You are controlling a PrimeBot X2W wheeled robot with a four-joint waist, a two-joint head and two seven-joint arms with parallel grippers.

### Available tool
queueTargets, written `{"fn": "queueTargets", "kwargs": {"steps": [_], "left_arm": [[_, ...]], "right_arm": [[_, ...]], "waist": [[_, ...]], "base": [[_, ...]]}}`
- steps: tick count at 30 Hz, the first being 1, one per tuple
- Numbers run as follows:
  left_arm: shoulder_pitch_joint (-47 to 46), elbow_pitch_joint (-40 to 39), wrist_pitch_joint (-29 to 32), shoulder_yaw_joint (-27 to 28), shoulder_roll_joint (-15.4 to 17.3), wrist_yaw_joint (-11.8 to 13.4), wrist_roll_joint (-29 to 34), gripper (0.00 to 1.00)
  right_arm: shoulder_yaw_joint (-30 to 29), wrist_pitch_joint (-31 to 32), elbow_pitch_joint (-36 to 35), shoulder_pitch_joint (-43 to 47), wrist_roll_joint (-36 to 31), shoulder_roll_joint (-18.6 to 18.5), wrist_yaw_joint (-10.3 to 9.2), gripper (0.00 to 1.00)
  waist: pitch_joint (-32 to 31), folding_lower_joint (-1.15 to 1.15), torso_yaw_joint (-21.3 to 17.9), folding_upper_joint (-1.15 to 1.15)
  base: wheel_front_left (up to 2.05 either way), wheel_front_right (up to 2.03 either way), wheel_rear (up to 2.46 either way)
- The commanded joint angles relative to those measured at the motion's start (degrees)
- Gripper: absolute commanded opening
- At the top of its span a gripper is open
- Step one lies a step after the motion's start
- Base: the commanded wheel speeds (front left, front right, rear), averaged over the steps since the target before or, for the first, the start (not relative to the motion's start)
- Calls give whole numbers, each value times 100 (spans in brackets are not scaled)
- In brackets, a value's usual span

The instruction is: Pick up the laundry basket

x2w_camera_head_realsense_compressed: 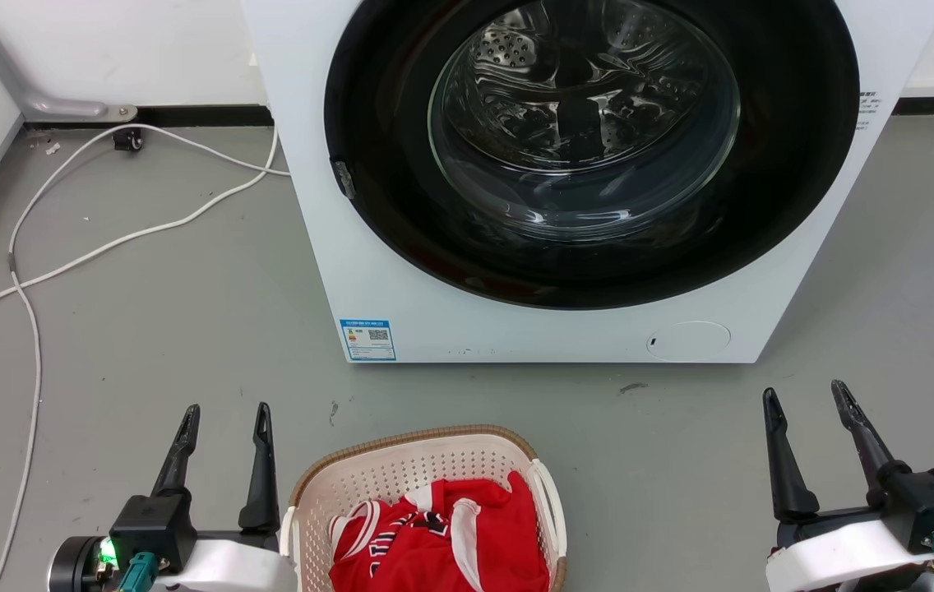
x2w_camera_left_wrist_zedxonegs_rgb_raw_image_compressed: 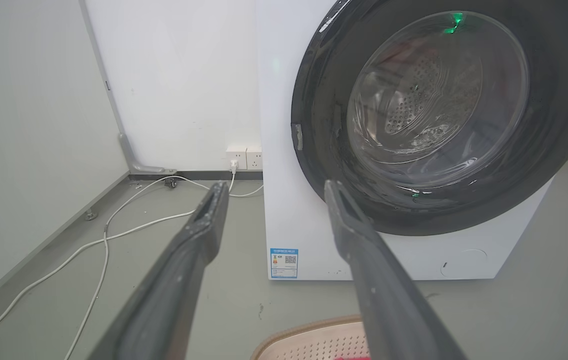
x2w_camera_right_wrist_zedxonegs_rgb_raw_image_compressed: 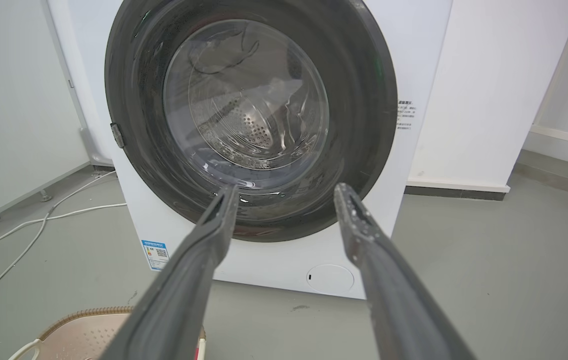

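Gripper state, left: the left gripper (x2w_camera_head_realsense_compressed: 227,408) had its fingers spread and held nothing; it hung just beside the left side of the laundry basket (x2w_camera_head_realsense_compressed: 401,475), tips aimed at the washer (x2w_camera_head_realsense_compressed: 315,247).
Gripper state, right: the right gripper (x2w_camera_head_realsense_compressed: 804,388) was likewise spread and empty, well apart from the basket, with bare floor (x2w_camera_head_realsense_compressed: 664,460) between.
Basket position: it sat on the floor between the two grippers, nearer the left one, a short way in front of the washer, with a red jersey (x2w_camera_head_realsense_compressed: 442,538) bunched inside.
Risk, uneven reach: the right arm probably had much farther to travel, so one side could be gripped and raised first, tipping the basket and spilling the jersey.
Risk, handle miss: the right loop handle (x2w_camera_head_realsense_compressed: 556,510) looked thin; a finger closing off-centre could slip off it or snag in the perforated wall.
Risk, shove: a low sideways approach could push the light basket along the floor instead of catching it.
Edges: the washer front stood ahead; white cables (x2w_camera_head_realsense_compressed: 105,247) trailed over the floor to the left, near the side wall (x2w_camera_left_wrist_zedxonegs_rgb_raw_image_compressed: 24,125).
Open room: the floor to the basket's right was broad, and a strip lay free between basket and washer.
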Motion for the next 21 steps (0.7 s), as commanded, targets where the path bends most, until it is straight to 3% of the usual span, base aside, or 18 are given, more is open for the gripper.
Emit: {"fn": "queueTargets", "kwargs": {"steps": [1,21], "left_arm": [[59,18,-44,9,16,12,-17,100],[-141,306,-32,310,15,64,-138,100]], "right_arm": [[-4,-14,5,59,41,-17,-2,100],[265,-14,151,-244,190,-13,-3,100]], "waist": [[-3,0,1,0],[185,0,30,0]], "base": [[0,0,0],[0,0,0]]}}
